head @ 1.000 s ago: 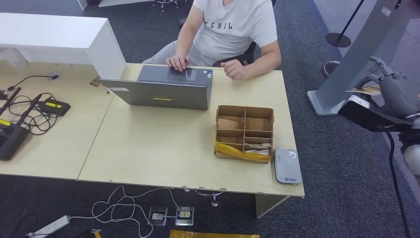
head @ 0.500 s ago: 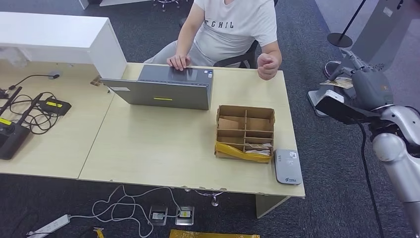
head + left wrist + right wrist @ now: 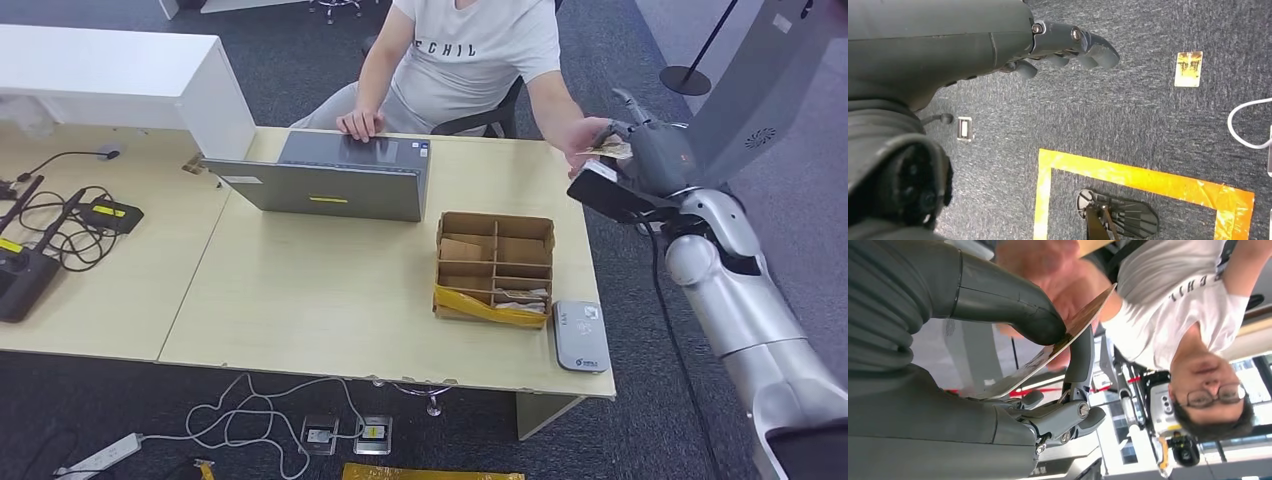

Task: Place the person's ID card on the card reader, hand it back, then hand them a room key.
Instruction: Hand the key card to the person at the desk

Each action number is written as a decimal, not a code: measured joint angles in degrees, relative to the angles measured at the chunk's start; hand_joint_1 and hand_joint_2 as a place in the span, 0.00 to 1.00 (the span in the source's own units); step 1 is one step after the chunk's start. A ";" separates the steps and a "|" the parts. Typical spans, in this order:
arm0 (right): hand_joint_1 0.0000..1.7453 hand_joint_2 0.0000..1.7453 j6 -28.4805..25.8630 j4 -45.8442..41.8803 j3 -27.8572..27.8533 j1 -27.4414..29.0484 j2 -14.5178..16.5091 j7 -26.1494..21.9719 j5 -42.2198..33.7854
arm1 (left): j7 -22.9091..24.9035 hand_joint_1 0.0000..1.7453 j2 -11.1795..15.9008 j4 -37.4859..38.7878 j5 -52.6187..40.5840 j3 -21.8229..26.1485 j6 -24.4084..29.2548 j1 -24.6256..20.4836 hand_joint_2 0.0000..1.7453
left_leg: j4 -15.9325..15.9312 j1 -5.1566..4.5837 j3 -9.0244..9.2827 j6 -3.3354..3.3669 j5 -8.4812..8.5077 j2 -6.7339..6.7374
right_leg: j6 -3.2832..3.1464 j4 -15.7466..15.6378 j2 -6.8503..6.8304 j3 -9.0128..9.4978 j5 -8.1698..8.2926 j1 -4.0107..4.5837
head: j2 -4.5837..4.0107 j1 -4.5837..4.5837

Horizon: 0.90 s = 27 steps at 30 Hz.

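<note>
My right hand point(image 3: 652, 152) is raised beyond the table's far right corner and pinches a card point(image 3: 613, 150) between thumb and finger. The right wrist view shows the card point(image 3: 1068, 332) nearly edge-on under the thick thumb point(image 3: 1013, 302). The seated person's hand point(image 3: 580, 133) reaches out and meets the card's far end. The grey card reader point(image 3: 580, 336) lies at the table's front right corner. A cardboard divider box point(image 3: 493, 265) with cards in its compartments stands beside it. My left hand point(image 3: 1068, 45) hangs over the carpet, holding nothing.
A grey laptop point(image 3: 330, 178) sits in front of the person in a white T-shirt point(image 3: 470, 50). A white shelf unit point(image 3: 120, 75) and cabled devices point(image 3: 60, 225) occupy the table's left. A grey kiosk point(image 3: 760, 80) stands right of my arm. A card point(image 3: 1188, 68) lies on the carpet.
My right arm has swung left from beside the kiosk to the table's far corner, carrying the card. The person's hand has lifted off the table and reached out to the card.
</note>
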 joint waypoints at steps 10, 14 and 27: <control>1.00 1.00 -1.51 6.86 2.24 -2.00 4.21 -0.97 0.75 | -0.09 0.00 0.00 0.00 0.09 -1.01 0.01 0.12 0.00 | 0.00 -0.01 -0.04 0.01 0.00 -0.02 | 0.00 -0.03 -0.01 -0.01 0.00 -0.01 | 0.00 0.01; 1.00 1.00 -1.91 8.87 2.89 -2.14 4.84 -1.27 0.21 | 0.05 0.00 0.00 0.04 0.22 -1.21 0.09 0.15 0.00 | 0.00 -0.01 -0.03 0.01 0.00 -0.03 | 0.00 -0.04 -0.02 0.00 0.00 -0.01 | 0.00 0.01; 0.00 1.00 -3.74 12.02 3.54 -2.13 4.91 -0.95 -0.96 | 0.53 0.00 0.02 0.07 0.56 -1.35 0.29 0.21 0.00 | 0.01 -0.01 -0.01 0.01 0.00 0.01 | 0.00 -0.04 0.03 -0.02 0.00 -0.01 | 0.00 0.01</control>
